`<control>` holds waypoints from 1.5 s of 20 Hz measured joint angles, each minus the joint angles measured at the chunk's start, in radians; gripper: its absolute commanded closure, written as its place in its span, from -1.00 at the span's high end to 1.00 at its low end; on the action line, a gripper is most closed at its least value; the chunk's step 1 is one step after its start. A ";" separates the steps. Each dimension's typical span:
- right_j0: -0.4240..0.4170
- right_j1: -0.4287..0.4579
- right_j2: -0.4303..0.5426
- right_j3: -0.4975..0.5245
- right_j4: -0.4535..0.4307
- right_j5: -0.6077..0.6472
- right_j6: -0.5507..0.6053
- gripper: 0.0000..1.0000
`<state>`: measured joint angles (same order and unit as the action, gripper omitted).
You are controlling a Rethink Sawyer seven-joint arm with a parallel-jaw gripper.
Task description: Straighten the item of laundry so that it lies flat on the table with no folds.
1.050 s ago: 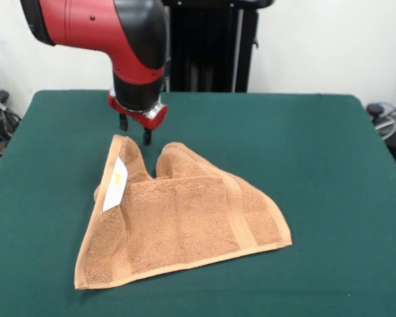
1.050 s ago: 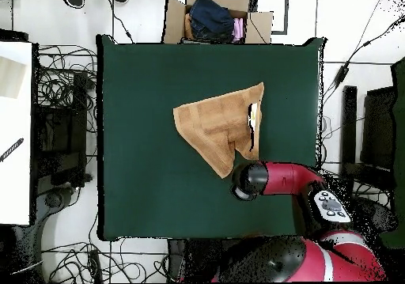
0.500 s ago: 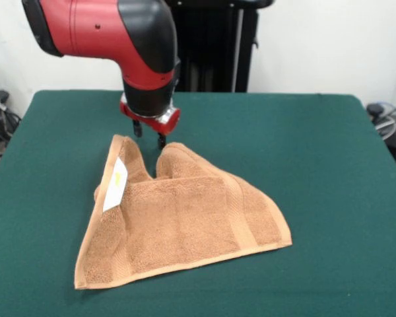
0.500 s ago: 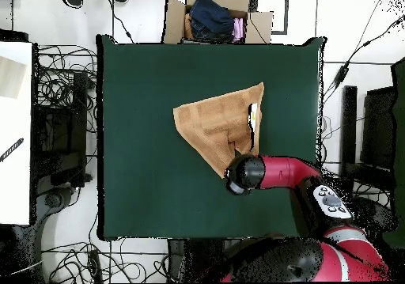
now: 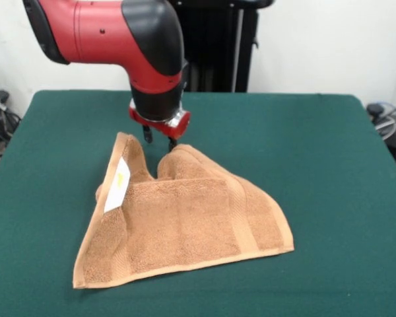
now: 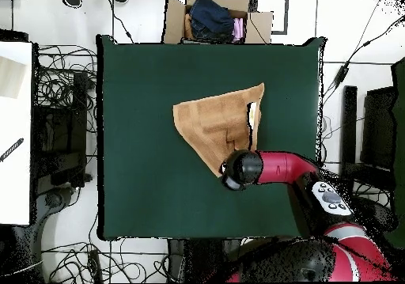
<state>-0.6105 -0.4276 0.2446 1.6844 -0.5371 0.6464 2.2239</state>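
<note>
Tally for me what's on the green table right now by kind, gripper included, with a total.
Towels: 1, the orange-tan towel, folded over on the table
White labels on it: 1, the label
Grippers: 1, the gripper at the towel's far edge
Total: 3

White wall behind; dark upright column against it. Pale floor all round, strewn with tangled black cables. Open cardboard box holding dark and pink cloth at one side. White desk at one edge. Dark equipment opposite.
</note>
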 measured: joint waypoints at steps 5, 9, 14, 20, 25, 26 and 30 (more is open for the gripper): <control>0.000 0.000 0.002 0.000 0.000 0.000 0.000 1.00; 0.000 0.000 0.002 0.000 0.000 0.000 0.000 1.00; 0.001 0.000 0.002 0.000 0.000 0.000 0.000 1.00; 0.026 0.001 0.002 -0.007 0.000 0.000 0.000 1.00; 0.081 -0.003 0.002 -0.022 0.000 0.021 0.000 1.00; 0.088 -0.005 0.002 -0.024 0.000 0.031 0.000 1.00; 0.125 -0.028 0.003 -0.044 0.005 0.141 0.000 1.00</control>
<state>-0.4851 -0.4556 0.2474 1.6403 -0.5322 0.7869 2.2239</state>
